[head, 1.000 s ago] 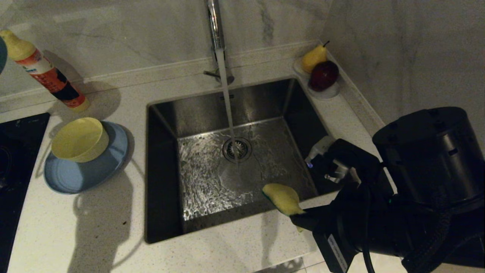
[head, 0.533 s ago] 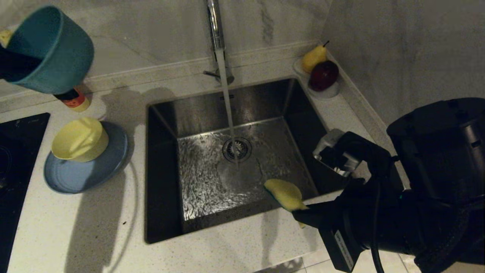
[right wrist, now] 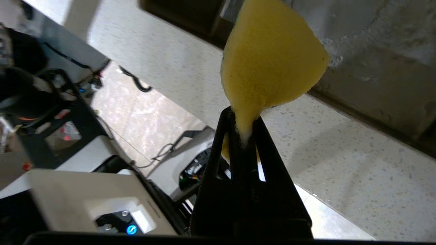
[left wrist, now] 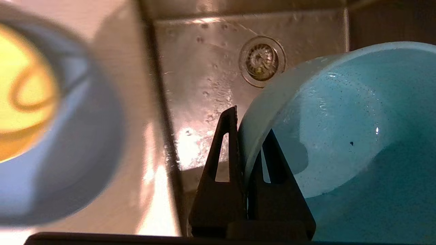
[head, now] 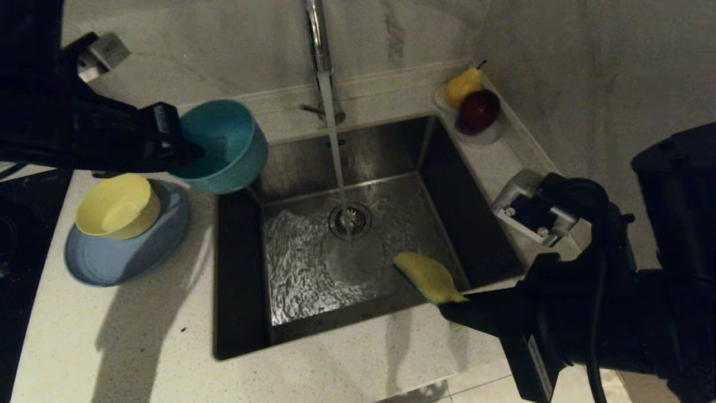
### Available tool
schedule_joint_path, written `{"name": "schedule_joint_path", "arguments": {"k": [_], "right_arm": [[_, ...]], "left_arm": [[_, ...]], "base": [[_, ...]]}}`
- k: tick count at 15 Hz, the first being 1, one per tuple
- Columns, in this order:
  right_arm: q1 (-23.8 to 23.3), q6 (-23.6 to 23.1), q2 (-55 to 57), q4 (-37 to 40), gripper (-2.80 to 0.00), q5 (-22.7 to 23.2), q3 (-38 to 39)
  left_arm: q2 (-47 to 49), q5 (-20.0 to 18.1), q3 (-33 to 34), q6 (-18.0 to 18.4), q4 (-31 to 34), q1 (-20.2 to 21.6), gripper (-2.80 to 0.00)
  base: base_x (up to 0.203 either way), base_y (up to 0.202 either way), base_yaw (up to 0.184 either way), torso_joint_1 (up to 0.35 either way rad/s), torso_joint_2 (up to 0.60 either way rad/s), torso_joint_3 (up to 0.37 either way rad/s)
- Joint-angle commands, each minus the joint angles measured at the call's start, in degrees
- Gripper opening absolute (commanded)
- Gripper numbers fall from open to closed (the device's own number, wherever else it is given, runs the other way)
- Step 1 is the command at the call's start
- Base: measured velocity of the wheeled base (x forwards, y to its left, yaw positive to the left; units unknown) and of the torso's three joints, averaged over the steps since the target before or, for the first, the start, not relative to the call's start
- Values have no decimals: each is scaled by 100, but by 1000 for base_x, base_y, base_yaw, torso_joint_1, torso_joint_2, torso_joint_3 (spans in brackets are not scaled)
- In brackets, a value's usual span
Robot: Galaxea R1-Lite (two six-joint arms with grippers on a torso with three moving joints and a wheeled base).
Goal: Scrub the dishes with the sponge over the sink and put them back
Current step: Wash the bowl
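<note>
The left end effector (head: 187,151) points steeply down over the sink's (head: 240,336) left rim, clamping the teal bowl (head: 226,145) by its wall. The right end effector (head: 447,309), over the sink's front edge, pinches the sponge (head: 428,277).

Before me the pale speckled worktop (head: 140,336) runs round to a marble-veined wall (head: 212,45), and a dark hob (head: 17,246) sits at its left edge. In the far right corner a small white dish (head: 482,136) holds a yellow pear (head: 463,85) with a dark red apple (head: 479,111) just beside it, touching. Beyond the worktop's near edge I see tiled floor (right wrist: 143,119) with black cables (right wrist: 136,81) lying on it.
</note>
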Motion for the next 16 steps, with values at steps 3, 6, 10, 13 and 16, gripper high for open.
{"name": "schedule_joint_path", "arguments": {"k": [3, 6, 10, 13, 16], "right_arm": [[-6, 8, -171, 4, -280, 33, 69], [-15, 8, -226, 7, -280, 33, 99], [-85, 8, -226, 7, -280, 42, 99], [-94, 8, -216, 7, -280, 148, 125], [-154, -1, -200, -1, -280, 156, 116]], "left_arm": [[793, 922, 429, -181, -966, -1049, -280], [1220, 1179, 431, -374, -1460, -1267, -280], [1644, 1426, 361, -569, -1864, -1294, -280], [1912, 1527, 304, -627, -2096, -1292, -280], [2051, 1542, 176, -809, -2122, -1292, -280]], "base": [[0, 0, 0, 0, 0, 0], [0, 0, 0, 0, 0, 0], [0, 0, 0, 0, 0, 0], [0, 0, 0, 0, 0, 0], [0, 0, 0, 0, 0, 0]]}}
